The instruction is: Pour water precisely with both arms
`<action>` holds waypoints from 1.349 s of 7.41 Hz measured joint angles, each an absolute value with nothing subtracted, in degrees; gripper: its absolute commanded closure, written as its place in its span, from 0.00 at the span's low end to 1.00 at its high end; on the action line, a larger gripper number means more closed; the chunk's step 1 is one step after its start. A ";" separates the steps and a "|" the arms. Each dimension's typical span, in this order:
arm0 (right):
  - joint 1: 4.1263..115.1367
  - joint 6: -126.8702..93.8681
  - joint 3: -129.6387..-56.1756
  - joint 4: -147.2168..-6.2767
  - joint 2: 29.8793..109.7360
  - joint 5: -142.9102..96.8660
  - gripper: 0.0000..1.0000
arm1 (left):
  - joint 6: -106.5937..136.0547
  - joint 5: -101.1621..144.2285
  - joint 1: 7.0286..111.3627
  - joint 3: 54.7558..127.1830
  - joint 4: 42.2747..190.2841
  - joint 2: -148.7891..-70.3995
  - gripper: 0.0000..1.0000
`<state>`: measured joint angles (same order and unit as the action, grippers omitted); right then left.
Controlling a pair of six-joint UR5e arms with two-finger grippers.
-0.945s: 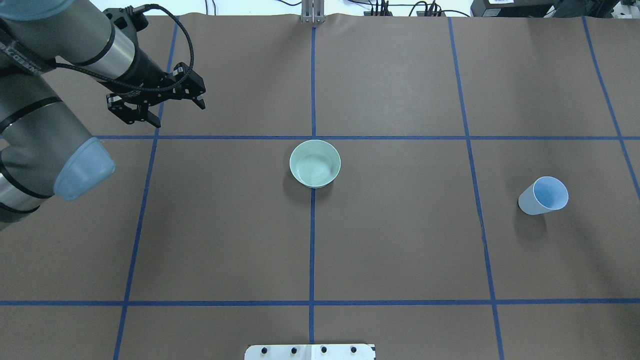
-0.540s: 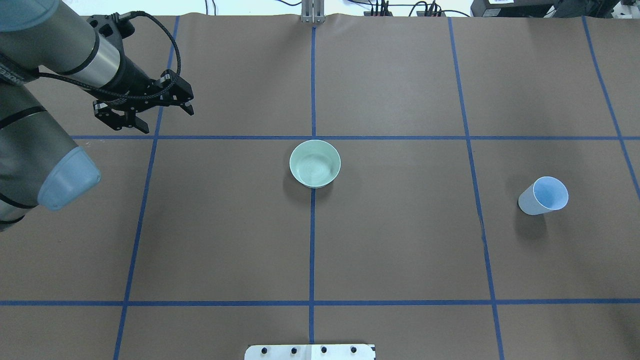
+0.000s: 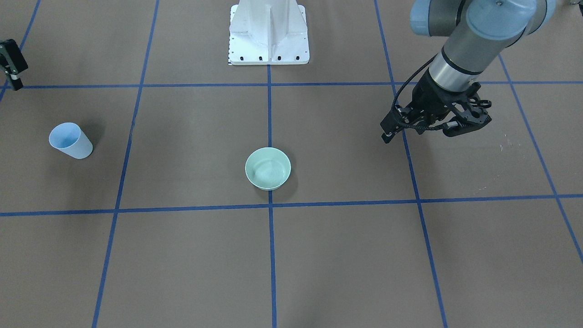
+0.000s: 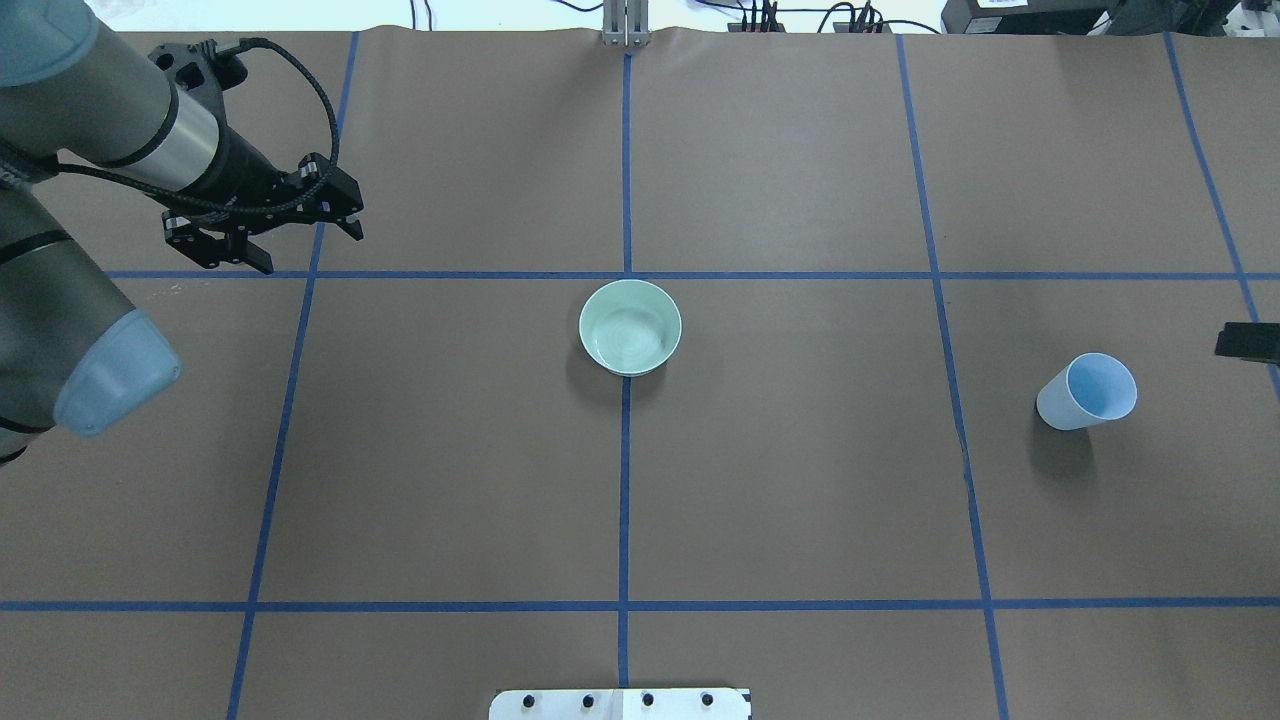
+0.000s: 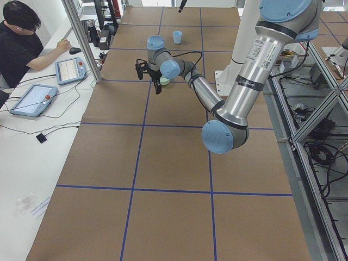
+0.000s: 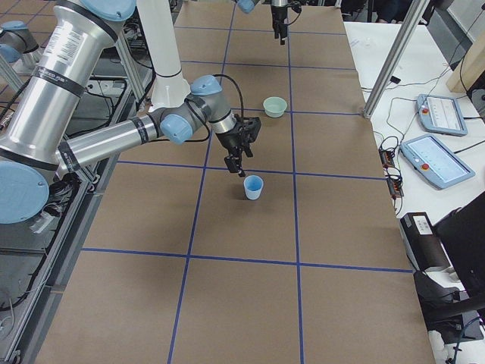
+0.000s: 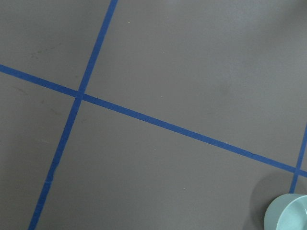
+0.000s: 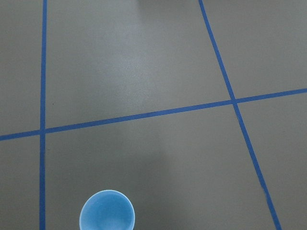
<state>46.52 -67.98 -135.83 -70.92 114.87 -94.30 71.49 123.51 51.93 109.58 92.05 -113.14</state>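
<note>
We see the brown desk (image 4: 800,480), taped in blue squares. Our left arm (image 4: 90,130) hangs over its left side, the left fingers (image 4: 345,215) spread wide, holding nothing. Our right arm (image 6: 114,140) reaches over the right side; its right fingers (image 3: 13,64) are cut off at the frame edges, but they are spread wide. The green bowl (image 4: 584,330) sits mid-desk, well apart from both. The blue cup (image 4: 1087,392) stands near the right fingers. No water shows in the bowl.
</note>
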 measured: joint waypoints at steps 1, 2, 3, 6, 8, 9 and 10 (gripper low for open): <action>40.09 -72.13 -136.09 -70.85 115.07 -88.31 0.01 | 66.16 123.09 52.27 110.17 92.01 -111.03 0.00; 35.61 -74.42 -136.18 -70.43 115.46 -84.36 0.01 | 60.80 122.92 53.11 110.67 92.02 -108.57 0.00; 31.09 -76.99 -136.20 -69.61 116.17 -79.87 0.01 | 56.89 122.86 53.97 110.93 92.07 -106.77 0.00; 14.33 -88.07 -134.33 -68.63 117.90 -60.47 0.02 | 54.02 122.67 54.49 110.99 92.24 -105.14 0.00; 7.39 -94.73 -129.11 -67.06 118.04 -50.14 0.02 | 54.14 122.62 54.34 110.62 92.28 -105.05 0.00; 4.89 -97.30 -125.75 -65.11 118.09 -45.84 0.02 | 54.29 122.61 54.26 110.48 92.28 -105.03 0.00; 3.04 -98.84 -121.87 -61.64 118.09 -42.01 0.02 | 54.39 122.58 54.22 110.43 92.28 -105.03 0.00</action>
<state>3.04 -98.84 -121.87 -61.64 118.09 -42.01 54.39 122.58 54.22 110.43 92.28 -105.03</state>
